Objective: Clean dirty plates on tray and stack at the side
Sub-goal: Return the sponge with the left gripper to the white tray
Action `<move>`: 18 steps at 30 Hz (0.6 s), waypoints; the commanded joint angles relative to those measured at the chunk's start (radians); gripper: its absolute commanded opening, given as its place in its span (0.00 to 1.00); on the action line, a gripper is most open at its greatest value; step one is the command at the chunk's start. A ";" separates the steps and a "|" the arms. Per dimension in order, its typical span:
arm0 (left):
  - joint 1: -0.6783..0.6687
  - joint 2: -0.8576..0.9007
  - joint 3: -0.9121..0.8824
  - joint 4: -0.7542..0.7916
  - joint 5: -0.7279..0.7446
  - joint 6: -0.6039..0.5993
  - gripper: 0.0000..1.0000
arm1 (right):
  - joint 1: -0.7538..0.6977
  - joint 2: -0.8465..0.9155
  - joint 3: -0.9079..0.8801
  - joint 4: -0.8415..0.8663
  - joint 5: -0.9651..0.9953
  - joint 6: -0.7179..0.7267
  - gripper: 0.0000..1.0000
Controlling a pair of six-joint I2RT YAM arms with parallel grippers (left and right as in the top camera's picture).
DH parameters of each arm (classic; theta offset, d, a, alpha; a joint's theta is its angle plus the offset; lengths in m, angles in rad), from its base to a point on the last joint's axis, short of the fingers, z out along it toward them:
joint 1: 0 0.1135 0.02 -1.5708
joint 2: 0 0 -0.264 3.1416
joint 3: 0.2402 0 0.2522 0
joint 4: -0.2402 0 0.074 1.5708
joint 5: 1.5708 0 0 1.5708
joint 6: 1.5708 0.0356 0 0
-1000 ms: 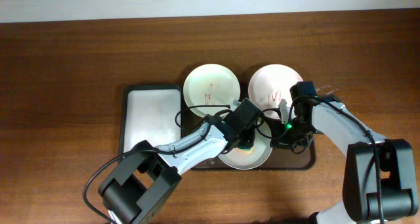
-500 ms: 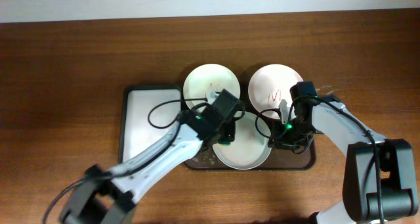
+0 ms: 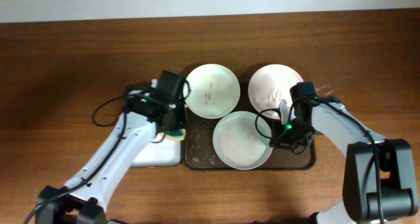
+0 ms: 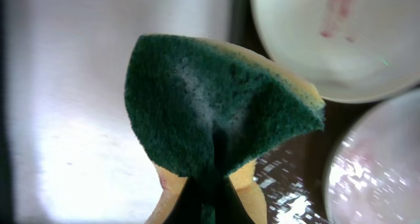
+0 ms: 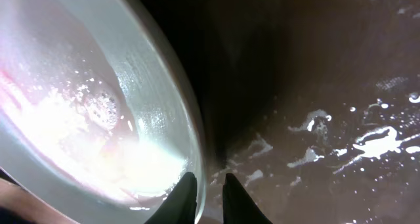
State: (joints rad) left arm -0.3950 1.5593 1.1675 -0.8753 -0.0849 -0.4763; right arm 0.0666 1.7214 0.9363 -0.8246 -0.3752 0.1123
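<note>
A cream plate [image 3: 211, 90], a pinkish plate [image 3: 275, 85] and a front plate [image 3: 239, 142] crowd the brown tray [image 3: 197, 158]; bare floor shows only at its 7 and 5 o'clock corners. The right arm [image 3: 338, 122] blocks 3 o'clock. The white tray [image 3: 141, 106] and the left arm [image 3: 121, 152] with its sponge [image 3: 174, 134] block 9 o'clock. The table [image 3: 65, 66] lies open at 12 o'clock.

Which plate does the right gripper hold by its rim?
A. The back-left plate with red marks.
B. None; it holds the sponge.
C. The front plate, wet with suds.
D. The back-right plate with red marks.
C: the right wrist view shows the right gripper with a fingertip on each side of the rim of the sudsy front plate; the green sponge is in the left gripper.
</note>
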 commanded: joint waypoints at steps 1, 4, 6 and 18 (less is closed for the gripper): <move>0.071 -0.014 -0.034 0.003 -0.010 0.060 0.00 | 0.006 0.004 -0.048 0.028 0.012 0.002 0.16; 0.102 -0.014 -0.080 0.033 -0.009 0.078 0.00 | 0.006 0.004 -0.062 0.065 0.006 0.002 0.05; 0.106 -0.014 -0.109 0.051 -0.010 0.078 0.00 | 0.006 0.003 -0.056 0.074 -0.026 0.001 0.04; 0.110 -0.003 -0.123 0.095 -0.032 0.107 0.00 | 0.013 -0.224 0.066 -0.047 0.122 0.007 0.04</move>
State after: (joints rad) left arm -0.2920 1.5597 1.0542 -0.8005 -0.1013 -0.4068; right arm 0.0666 1.5791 0.9710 -0.8631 -0.3573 0.1242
